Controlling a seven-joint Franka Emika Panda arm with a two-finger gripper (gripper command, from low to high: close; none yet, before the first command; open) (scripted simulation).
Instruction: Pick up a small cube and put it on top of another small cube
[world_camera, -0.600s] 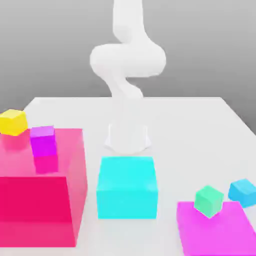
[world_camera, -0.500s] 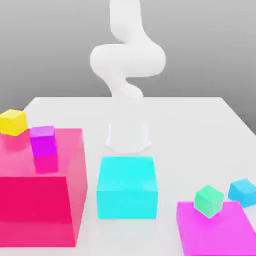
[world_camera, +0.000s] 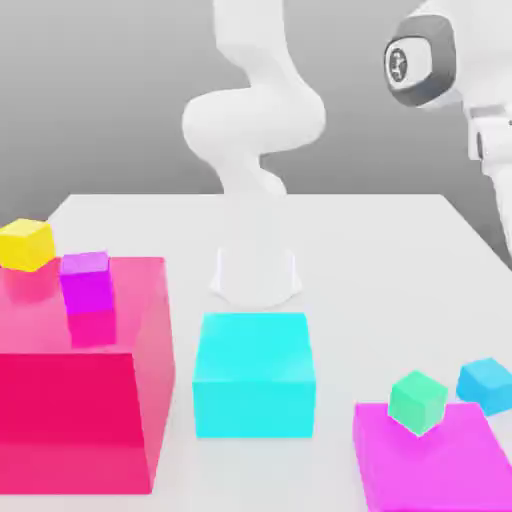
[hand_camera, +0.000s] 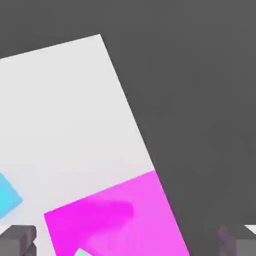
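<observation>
Hovering high over the counter's right side in the exterior view, the gripper carries nothing, fingers spread wide. Approach underway: it must descend onto the small sky-blue cube beside the magenta slab.

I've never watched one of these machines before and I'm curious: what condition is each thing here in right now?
Gripper: open, holding nothing.
Small sky-blue cube: on the table, beside the magenta block, untouched.
Small green cube: sitting on the magenta block.
Small yellow cube: resting on the big pink block.
Small purple cube: also on the big pink block.
Large cyan block: standing alone on the table.
</observation>
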